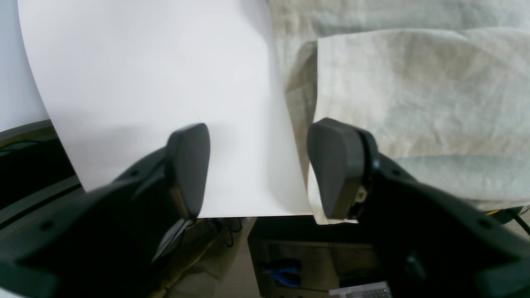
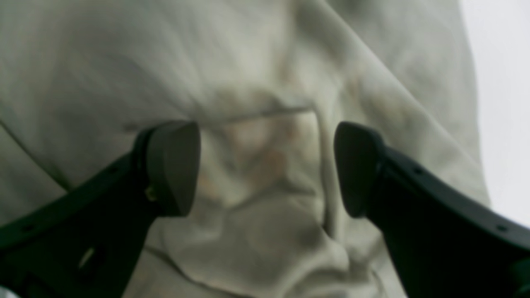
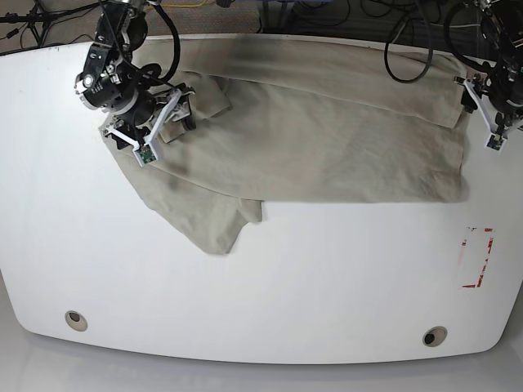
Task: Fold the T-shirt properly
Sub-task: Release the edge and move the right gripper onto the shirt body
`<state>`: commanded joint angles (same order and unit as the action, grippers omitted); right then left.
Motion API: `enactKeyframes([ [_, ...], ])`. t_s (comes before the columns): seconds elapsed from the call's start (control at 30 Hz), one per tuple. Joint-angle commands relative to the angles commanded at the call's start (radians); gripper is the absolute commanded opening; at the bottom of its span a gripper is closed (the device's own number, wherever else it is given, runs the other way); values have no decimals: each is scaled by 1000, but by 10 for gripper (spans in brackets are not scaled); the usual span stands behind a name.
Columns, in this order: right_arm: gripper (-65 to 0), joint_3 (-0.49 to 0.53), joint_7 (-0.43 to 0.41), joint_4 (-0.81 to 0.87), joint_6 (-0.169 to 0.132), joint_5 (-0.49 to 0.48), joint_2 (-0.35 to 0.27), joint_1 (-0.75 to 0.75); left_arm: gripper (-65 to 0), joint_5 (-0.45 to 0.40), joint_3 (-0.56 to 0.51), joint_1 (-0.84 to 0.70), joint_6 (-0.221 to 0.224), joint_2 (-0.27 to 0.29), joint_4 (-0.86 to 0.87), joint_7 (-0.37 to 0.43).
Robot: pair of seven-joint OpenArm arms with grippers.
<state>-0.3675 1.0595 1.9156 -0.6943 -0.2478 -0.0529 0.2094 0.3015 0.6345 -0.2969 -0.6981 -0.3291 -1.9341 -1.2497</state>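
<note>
Khaki T-shirt (image 3: 327, 139) lies half-folded across the table (image 3: 245, 294), one sleeve still out, with both tools (image 1: 258, 165) (image 2: 267, 165) released beside it.

Looks like a robotics lab to me: white tabletop (image 3: 261, 278) with 2 arms mounted at the back, loose black cables (image 3: 327, 12) behind, red tape marks (image 3: 478, 257) stuck on it.

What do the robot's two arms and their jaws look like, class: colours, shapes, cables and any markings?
Both arms are black with black cables looping off them. The left gripper and the right gripper each have matte black jaws ending in rounded, dark grey paddle-shaped pads. In the base view, white brackets frame the right gripper and the left gripper, each bracket carrying a small green circuit board at its tip.
</note>
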Motion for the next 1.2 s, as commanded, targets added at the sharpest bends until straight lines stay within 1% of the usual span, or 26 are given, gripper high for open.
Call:
enactKeyframes([
  [0.13,-168,2,-12,-46,-2,6,-3,-15,-265,0,0,0,0,0,0,0],
  [0.3,-168,2,-64,-87,-2,8,-6,-23,-265,0,0,0,0,0,0,0],
  [0.33,-168,2,-75,-98,-2,8,-15,-23,-265,0,0,0,0,0,0,0],
  [0.6,-170,3,-84,-140,-2,8,-21,-25,-265,0,0,-2,0,0,0,0],
  [0.73,-171,3,-109,-150,-2,8,-20,-21,-265,0,0,-2,0,0,0,0],
  [0.87,-171,3,-115,-150,-2,8,-20,-17,-265,0,0,-2,0,0,0,0],
  [0.93,-184,3,-115,-150,-2,8,-20,-17,-265,0,0,-2,0,0,0,0],
  [1.13,-392,3,-115,-149,-2,6,-20,-17,-265,0,0,-2,0,2,0,0],
  [1.2,-434,3,-115,-149,-2,6,-20,-18,-265,0,0,-2,0,2,0,0],
])
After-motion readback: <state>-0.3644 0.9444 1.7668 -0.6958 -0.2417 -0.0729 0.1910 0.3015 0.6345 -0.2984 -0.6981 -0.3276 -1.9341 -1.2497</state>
